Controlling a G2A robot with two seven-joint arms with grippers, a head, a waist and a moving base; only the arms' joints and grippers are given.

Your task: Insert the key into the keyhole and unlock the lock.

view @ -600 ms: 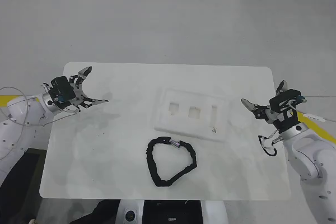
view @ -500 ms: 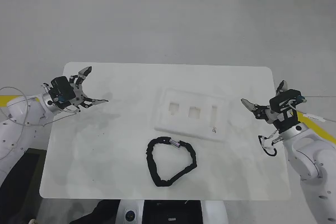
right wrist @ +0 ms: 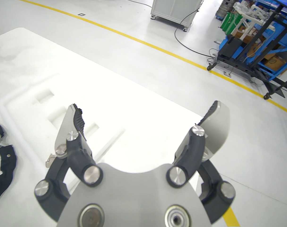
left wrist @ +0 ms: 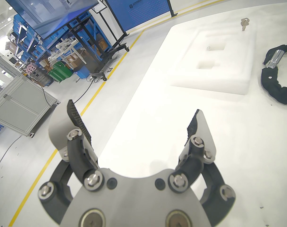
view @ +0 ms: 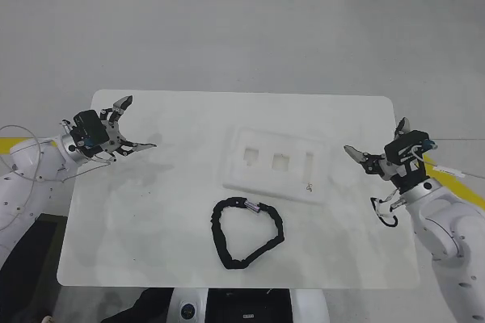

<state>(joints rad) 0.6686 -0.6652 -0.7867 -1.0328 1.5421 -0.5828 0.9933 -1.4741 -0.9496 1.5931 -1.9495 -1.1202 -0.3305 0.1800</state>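
Note:
A black fabric-covered chain lock [view: 246, 232] lies in a loop at the table's front middle, its silver lock cylinder [view: 251, 207] at the top of the loop. The small key [view: 309, 188] rests on the white foam tray [view: 259, 174], near its front right corner. My left gripper [view: 141, 123] hovers open over the table's left edge, far from both. My right gripper [view: 373, 136] is open at the right edge, beside the tray. From the left wrist I see the key [left wrist: 244, 23] and the lock [left wrist: 279, 72] beyond the open gripper [left wrist: 134, 109]. The right wrist view has its gripper [right wrist: 145, 106] open, and the lock [right wrist: 4, 164].
The foam tray [left wrist: 228, 79] has three rectangular recesses and sits just behind the chain. The table [view: 145, 242] is bare white around the chain. A yellow floor line [right wrist: 157, 47] and shelving stand beyond the table.
My right gripper has shifted slightly left, toward the tray. The left arm, the key and the chain lock have not moved.

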